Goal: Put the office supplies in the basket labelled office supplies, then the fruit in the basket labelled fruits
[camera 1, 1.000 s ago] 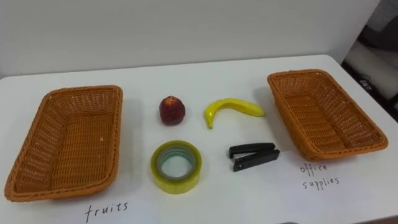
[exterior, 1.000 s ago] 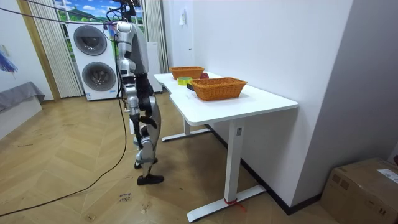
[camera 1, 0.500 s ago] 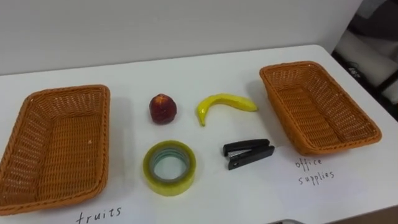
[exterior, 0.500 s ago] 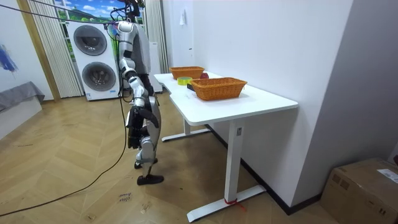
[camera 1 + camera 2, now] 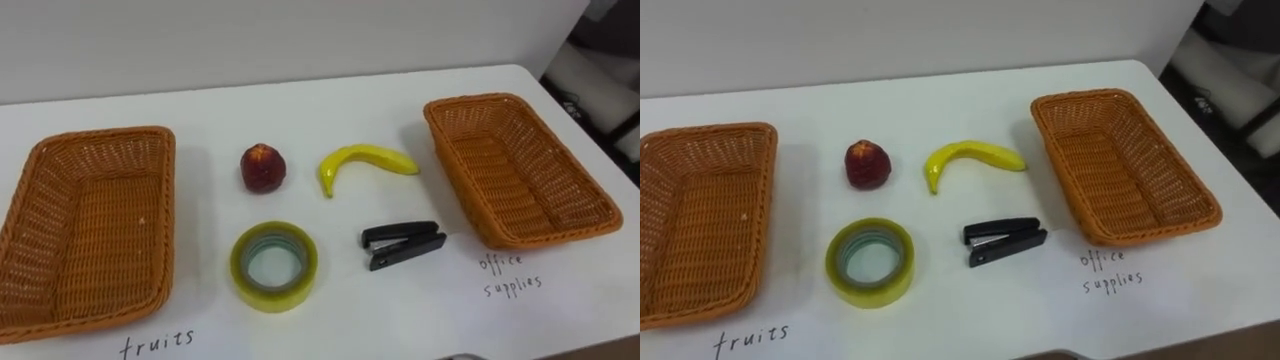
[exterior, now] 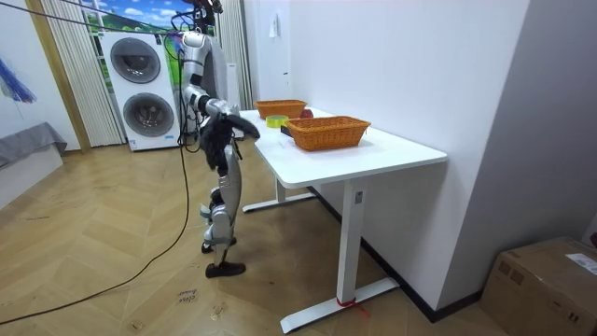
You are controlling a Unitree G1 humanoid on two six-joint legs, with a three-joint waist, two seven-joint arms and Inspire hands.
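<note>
On the white table (image 5: 330, 105) lie a red apple (image 5: 263, 166), a yellow banana (image 5: 362, 160), a yellow-green tape roll (image 5: 275, 297) and a black stapler (image 5: 403, 243), all loose between two wicker baskets. The left basket (image 5: 95, 235) has a handwritten fruit label in front of it and holds nothing. The right basket (image 5: 510, 170), labelled for office supplies, also holds nothing. In the room view I stand at the table's long side with my right arm raised forward, my right hand (image 6: 250, 132) near the table edge and touching none of the things.
A white wall runs right behind the table's far edge. The table's right edge passes close to the right basket, with dark furniture beyond it. In the room view, two stacked washing machines (image 6: 140, 89) stand behind me and wooden floor lies all around.
My right arm has risen from hanging at my side to pointing forward toward the table. The eye views have shifted slightly with the head. Nothing on the table has moved.
</note>
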